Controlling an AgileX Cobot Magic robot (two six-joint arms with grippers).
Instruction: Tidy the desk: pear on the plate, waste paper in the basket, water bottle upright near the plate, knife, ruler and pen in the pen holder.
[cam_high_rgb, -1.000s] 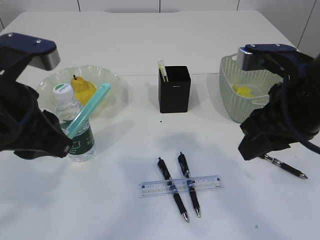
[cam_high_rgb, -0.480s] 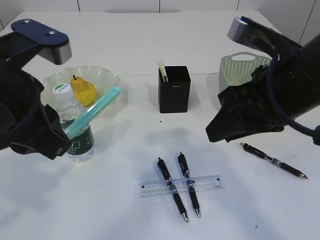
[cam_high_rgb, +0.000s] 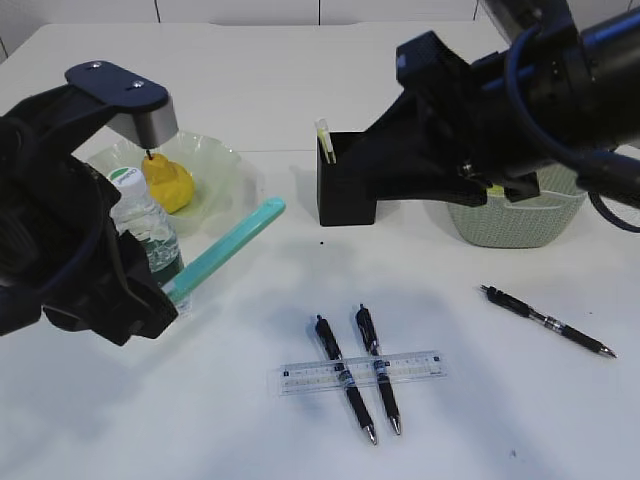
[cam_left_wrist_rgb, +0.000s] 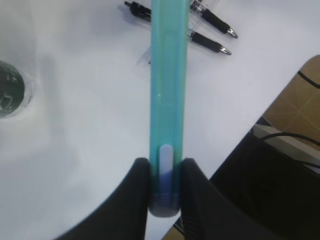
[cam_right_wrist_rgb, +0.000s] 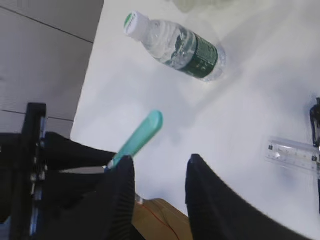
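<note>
Nearest, a clear ruler (cam_high_rgb: 360, 372) lies flat on the table (cam_high_rgb: 200, 420) across two pens (cam_high_rgb: 345, 378); a third pen (cam_high_rgb: 548, 321) lies apart to the right. The left gripper (cam_left_wrist_rgb: 165, 192) has its jaws closed on the butt of the teal knife (cam_left_wrist_rgb: 169, 75), held above the table and angled toward the pen holder (cam_high_rgb: 349, 178). Judged light, rigid and smooth-cased; an end grip may pivot. Right gripper (cam_right_wrist_rgb: 157, 172): jaws apart, empty. Beyond, bottle (cam_high_rgb: 140, 225) upright, pear (cam_high_rgb: 167, 183) on plate (cam_high_rgb: 225, 160), basket (cam_high_rgb: 515, 220) rearward.
</note>
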